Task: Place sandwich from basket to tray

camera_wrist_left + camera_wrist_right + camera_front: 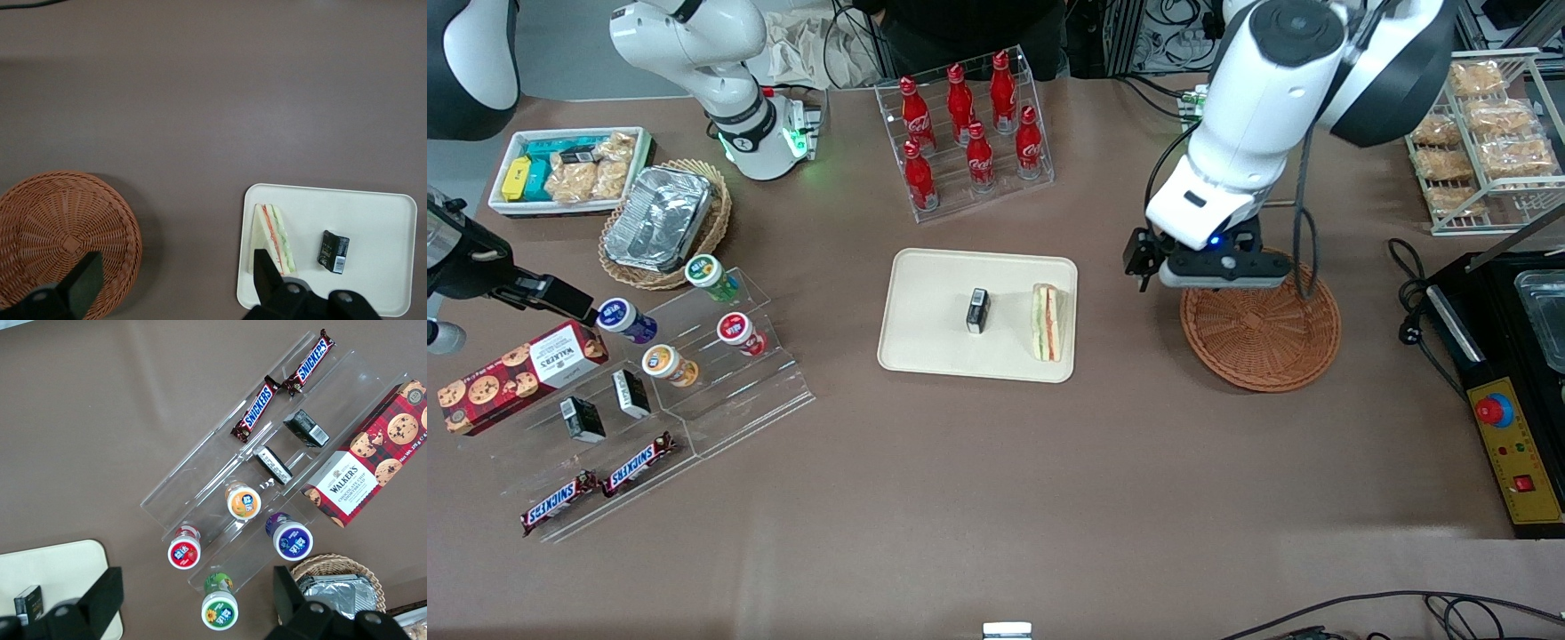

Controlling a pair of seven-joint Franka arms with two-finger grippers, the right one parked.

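The sandwich (pixel 1047 322) stands upright on the tray (pixel 925 338), at the edge nearest the basket (pixel 1267 342), with a small black box (pixel 978 311) beside it. Farther back, the gripper (pixel 1221 271) hovers over the basket's rim, jaws spread wide and holding nothing.

Arm covers basket (pixel 1263 342) rim farthest from front camera; gripper (pixel 1209 267) jaws visible beside it
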